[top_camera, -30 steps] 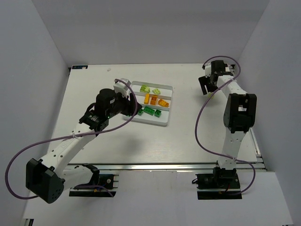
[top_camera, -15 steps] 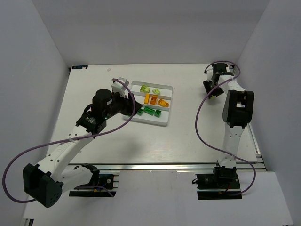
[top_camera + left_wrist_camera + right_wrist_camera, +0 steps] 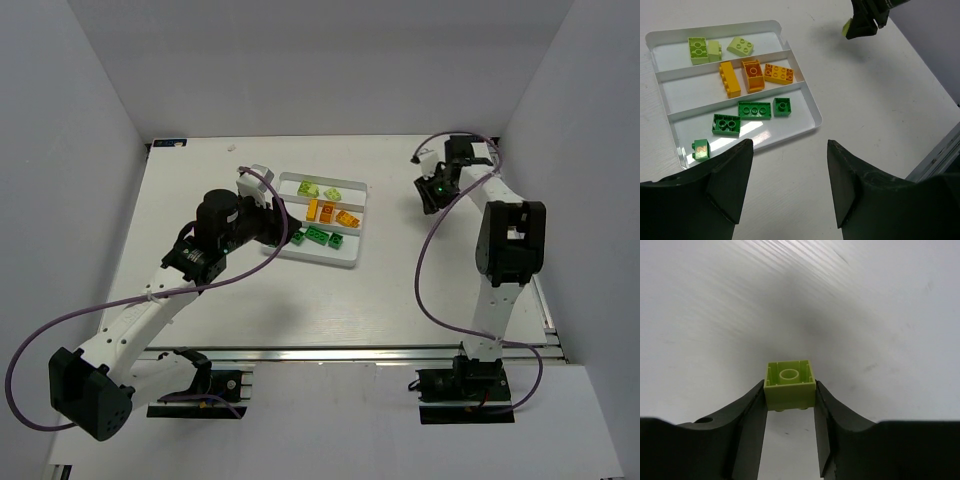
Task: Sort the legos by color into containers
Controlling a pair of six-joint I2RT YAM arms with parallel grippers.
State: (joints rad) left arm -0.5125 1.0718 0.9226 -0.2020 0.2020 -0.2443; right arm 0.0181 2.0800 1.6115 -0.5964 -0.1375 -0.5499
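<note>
The white tray (image 3: 345,256) lies mid-table with three long compartments. The far one holds pale yellow-green legos (image 3: 308,189), the middle one orange legos (image 3: 325,211), the near one dark green legos (image 3: 317,236). In the left wrist view the tray (image 3: 790,124) shows the same rows: pale (image 3: 698,50), orange (image 3: 752,75), green (image 3: 755,109). My left gripper (image 3: 790,145) is open and empty, above the table just short of the tray's near rim; from above it (image 3: 283,228) sits at the tray's left side. My right gripper (image 3: 428,195) is at the far right, shut on a pale yellow-green lego (image 3: 790,382).
White walls enclose the table on three sides. A small green lego (image 3: 701,150) sits at the tray's near left corner. My right gripper (image 3: 866,22) shows at the top of the left wrist view, to the right of the tray. Purple cables loop off both arms.
My right gripper has turned and moved a little left toward the tray, now holding the pale lego. My left arm shifted slightly at first, then stayed put.
</note>
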